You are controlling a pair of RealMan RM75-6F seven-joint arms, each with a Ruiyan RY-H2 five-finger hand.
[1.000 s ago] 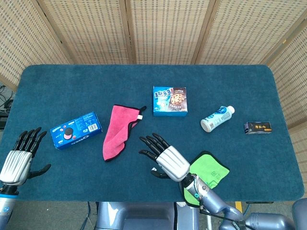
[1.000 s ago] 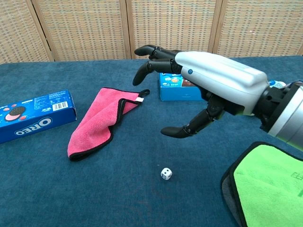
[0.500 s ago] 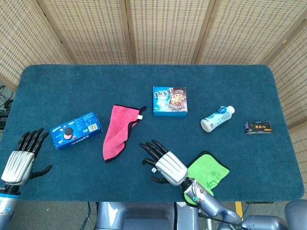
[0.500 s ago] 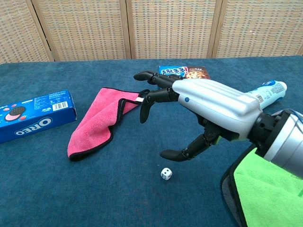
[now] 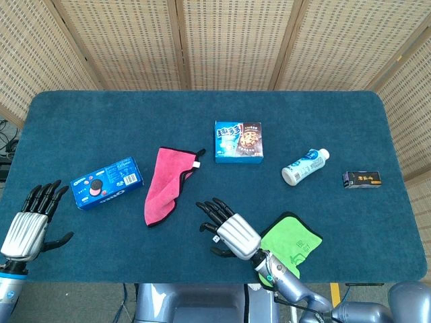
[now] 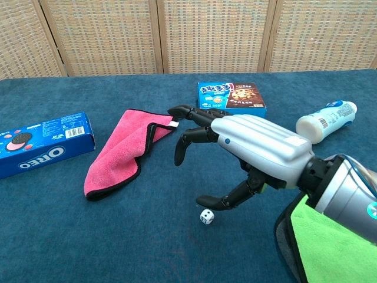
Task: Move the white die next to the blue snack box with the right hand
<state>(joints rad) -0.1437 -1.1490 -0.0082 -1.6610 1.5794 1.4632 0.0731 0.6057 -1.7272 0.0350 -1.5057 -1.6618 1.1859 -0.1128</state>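
Near table edge: a small white die with black pips (image 6: 206, 216) lies on the dark blue felt table (image 6: 53, 236), untouched.
Right hand: the silver-and-black right hand (image 6: 235, 159) hovers just above and behind the die — fingers spread, holding nothing, thumb tip just beside it.
Key relation: the die lies below the thumb, on its far side from the robot; the right hand is far nearer than the left.
Left hand: the left hand (image 5: 27, 225) sits well apart, fingers spread, holding nothing.
Far: the blue cardboard snack box (image 6: 231, 97) — the goal — lies beyond the hand.
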